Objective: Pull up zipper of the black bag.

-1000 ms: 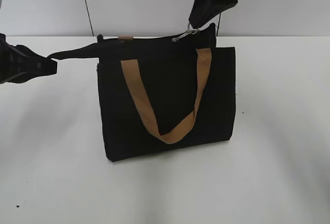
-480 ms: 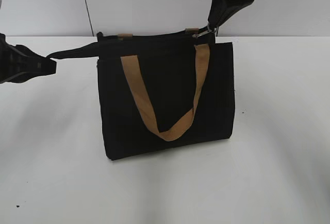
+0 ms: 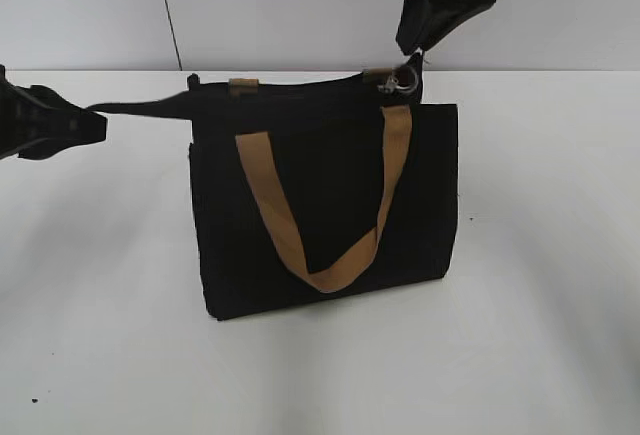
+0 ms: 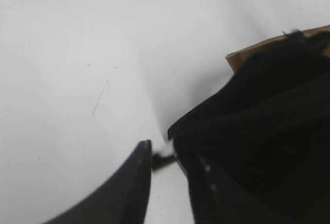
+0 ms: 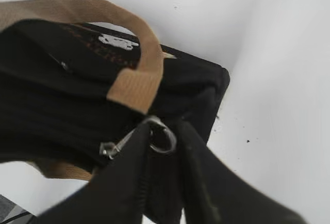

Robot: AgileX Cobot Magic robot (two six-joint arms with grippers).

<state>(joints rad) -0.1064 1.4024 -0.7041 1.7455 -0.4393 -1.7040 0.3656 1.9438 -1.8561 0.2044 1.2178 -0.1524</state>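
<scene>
The black bag (image 3: 330,205) stands upright on the white table with its tan handle hanging down the front. The zipper (image 3: 300,83) runs along its top edge. Its silvery ring pull (image 3: 400,80) rests at the right end, also in the right wrist view (image 5: 162,134). My right gripper (image 3: 413,53) hangs just above the ring, fingers slightly apart, holding nothing; the wrist view shows the ring between the fingertips (image 5: 164,131). My left gripper (image 3: 98,115) is starting to open at the black end tab (image 3: 145,107) at the bag's left top corner, seen again between its fingers (image 4: 164,159).
A white wall with a dark vertical seam (image 3: 168,15) stands behind the table. The white table surface (image 3: 520,335) lies open in front of and beside the bag. A few dark specks (image 5: 248,141) mark it.
My right gripper carried the ring pull right to the bag's end, then began to part its fingers. The ring dropped and the bag's top sagged a little. The left gripper stayed in place and began to open.
</scene>
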